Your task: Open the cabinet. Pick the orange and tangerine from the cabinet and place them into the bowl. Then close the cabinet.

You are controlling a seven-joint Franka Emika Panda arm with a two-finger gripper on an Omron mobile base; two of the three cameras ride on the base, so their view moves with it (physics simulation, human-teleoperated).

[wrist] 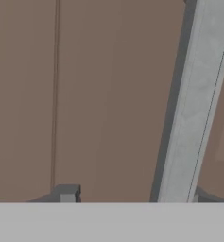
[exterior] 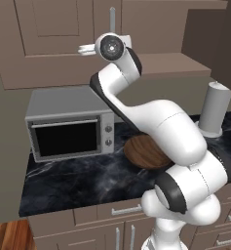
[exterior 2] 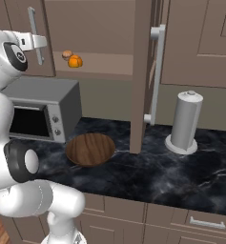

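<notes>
**Pincer spread at the left door's handle, fruit on the open shelf**

Pincer (wrist: 131,196) tips sit right at the bottom of my hand view, two small dark stubs standing apart. The long silver bar handle (wrist: 193,108) of the left door runs up between them, close to the right-hand tip and with a wide gap to the other. Nothing is clamped, and I cannot tell whether either tip touches the bar. Behind the bar I see the flat taupe-brown door panel.

From the left base view, the white arm (exterior: 161,127) reaches up and over the counter, with its hand near the middle of that handle on the wide taupe-brown wall cabinet (exterior: 53,29). The left door looks shut against the cabinet front.

In the right base view the cabinet's right door (exterior 2: 142,71) stands swung out, edge-on to me, and its own silver bar (exterior 2: 156,71) faces right. On the exposed shelf (exterior 2: 109,64) sit the round orange (exterior 2: 75,61) and the smaller, duller tangerine (exterior 2: 66,55). They are just beside each other, with the tangerine behind and to the left.

Below them on the black marbled counter (exterior 2: 148,176) lies the wide, shallow dark wooden bowl (exterior 2: 90,148), with nothing in it. It sits just right of the grey box-shaped microwave (exterior 2: 38,114) and near the foot of the open door. A grey upright cylinder on a round base (exterior 2: 185,121) stands well apart from the bowl, further right along the counter.
</notes>
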